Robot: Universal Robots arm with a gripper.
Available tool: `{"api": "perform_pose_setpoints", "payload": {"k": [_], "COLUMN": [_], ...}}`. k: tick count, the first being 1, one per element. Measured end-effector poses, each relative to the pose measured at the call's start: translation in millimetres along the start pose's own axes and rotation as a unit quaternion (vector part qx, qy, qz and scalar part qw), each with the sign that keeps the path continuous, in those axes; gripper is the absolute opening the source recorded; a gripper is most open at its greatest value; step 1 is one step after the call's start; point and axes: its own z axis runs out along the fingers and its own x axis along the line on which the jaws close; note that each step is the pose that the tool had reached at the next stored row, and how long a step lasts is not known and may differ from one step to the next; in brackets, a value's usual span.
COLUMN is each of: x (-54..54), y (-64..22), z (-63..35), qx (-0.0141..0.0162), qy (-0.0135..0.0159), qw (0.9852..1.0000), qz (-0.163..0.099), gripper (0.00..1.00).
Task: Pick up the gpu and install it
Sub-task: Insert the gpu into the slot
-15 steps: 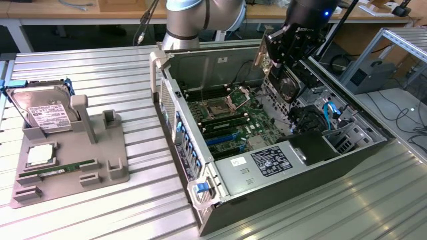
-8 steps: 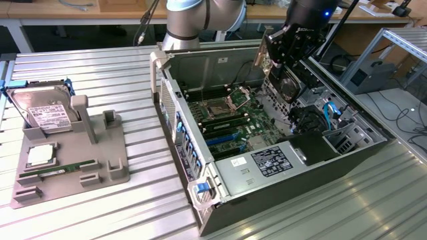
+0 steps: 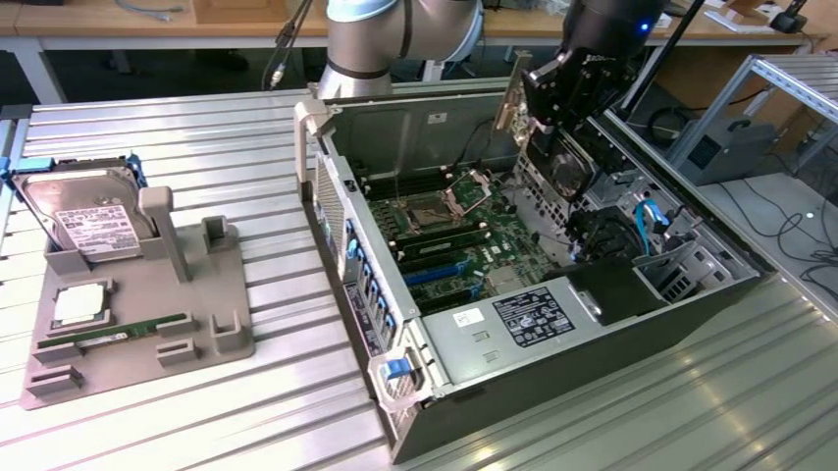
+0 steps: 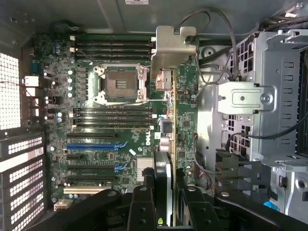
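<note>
A ribbed metal tabletop [image 3: 196, 412] fronts wooden desks [image 3: 157, 29], with cables [image 3: 791, 232] on the grey floor [image 3: 747, 208].

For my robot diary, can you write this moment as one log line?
gripper: shut on gpu | gpu: held above motherboard of open case | installed: not yet

Part of the gpu [image 4: 162, 185] is hidden between the fingers [image 4: 141, 208] and cut off at the edge.
</note>
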Motion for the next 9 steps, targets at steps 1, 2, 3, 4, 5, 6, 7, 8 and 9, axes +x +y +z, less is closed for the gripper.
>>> {"api": "perform_pose_setpoints", "payload": {"k": [1,2,3,4,5,6,7,8,9], "x": [-0.2,-0.3,-0.5,-0.7,-0.9,-1.2,-1.3,-1.5,-1.6], "y": [0.0,0.0,0.0,0.0,0.0,0.0,0.0,0.0,0.0], "z": [0.0,0.0,0.0,0.0,0.1,0.1,0.2,0.2,0.2], "qx": [-0.0001,-0.0002,-0.0004,-0.0005,-0.0006,-0.0008,-0.0011,-0.0012,-0.0014], "qy": [0.0001,0.0001,0.0001,0.0002,0.0002,0.0003,0.0004,0.0004,0.0004], "qw": [1.0,1.0,0.9999,0.9999,0.9998,0.9995,0.9992,0.999,0.9988], "qz": [-0.005,-0.008,-0.013,-0.017,-0.022,-0.031,-0.039,-0.045,-0.05], "gripper": [0.27,0.27,0.27,0.27,0.27,0.27,0.27,0.27,0.27]}}
